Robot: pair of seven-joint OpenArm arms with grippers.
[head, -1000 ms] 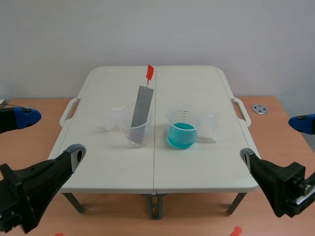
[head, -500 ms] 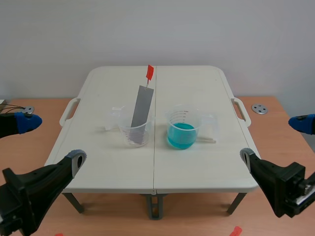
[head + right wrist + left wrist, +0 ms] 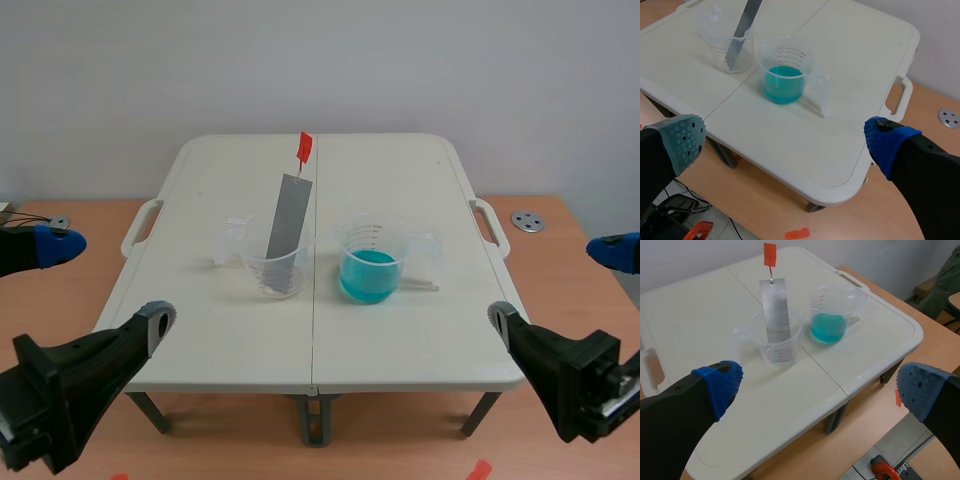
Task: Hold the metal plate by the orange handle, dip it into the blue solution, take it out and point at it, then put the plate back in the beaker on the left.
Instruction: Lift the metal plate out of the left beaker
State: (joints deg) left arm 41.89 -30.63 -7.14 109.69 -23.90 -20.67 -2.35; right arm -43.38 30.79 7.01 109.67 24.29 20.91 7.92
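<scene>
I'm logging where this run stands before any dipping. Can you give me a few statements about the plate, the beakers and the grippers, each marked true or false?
1. The metal plate stands leaning in the left beaker. True.
2. The left gripper is shut on the orange handle. False: its fingers are wide apart, near the table's front edge, and nothing touches the orange handle.
3. The blue solution sits in the right beaker. True.
4. The right gripper holds the right beaker by its handle. False: it is open, well short of both beakers, and holds nothing.
</scene>
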